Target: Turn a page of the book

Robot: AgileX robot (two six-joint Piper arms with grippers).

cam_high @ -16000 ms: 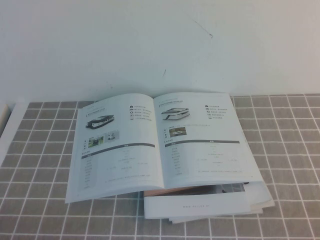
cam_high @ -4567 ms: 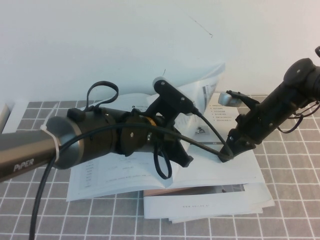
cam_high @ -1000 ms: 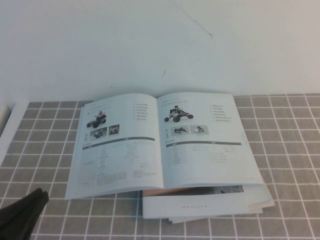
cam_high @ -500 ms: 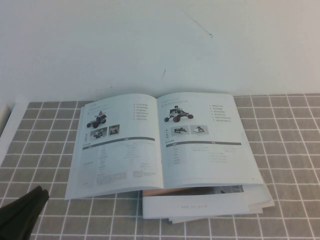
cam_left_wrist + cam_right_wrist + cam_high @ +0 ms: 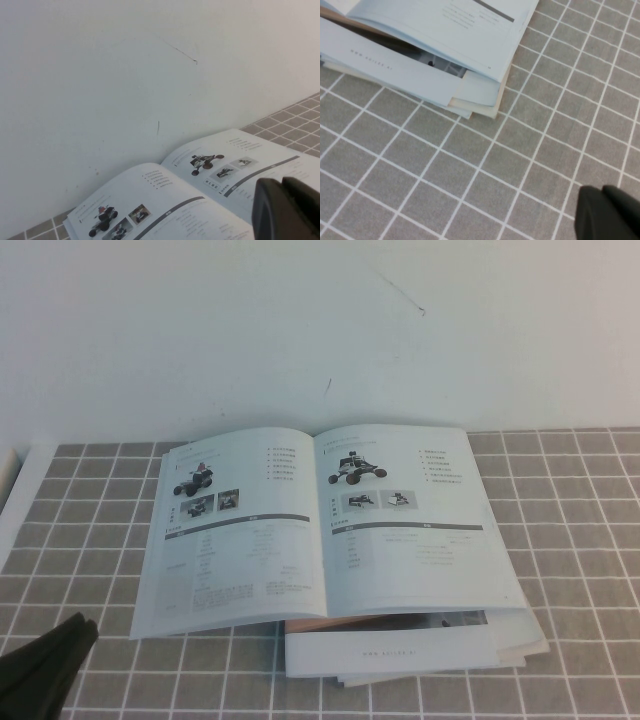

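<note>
I judge the turn done: the book (image 5: 325,525) lies open and flat on the tabletop (image 5: 580,540), atop a booklet stack (image 5: 420,650), the page (image 5: 235,525) resting left of its spine. My left hand (image 5: 40,670) sits off the book's near-left corner; my right hand (image 5: 610,212) hovers beyond its near-right corner. Both grippers are shut, holding nothing. All book edges stand clear; next I would simply park.

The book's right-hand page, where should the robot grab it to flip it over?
Probably at the free outer edge of the right-hand page, near its lower corner, coming in from the robot's right. That edge lies loose, while the inner edge is bound into the book's spine. The left gripper sits at the table's near left; the right gripper hovers over bare tiles.
</note>
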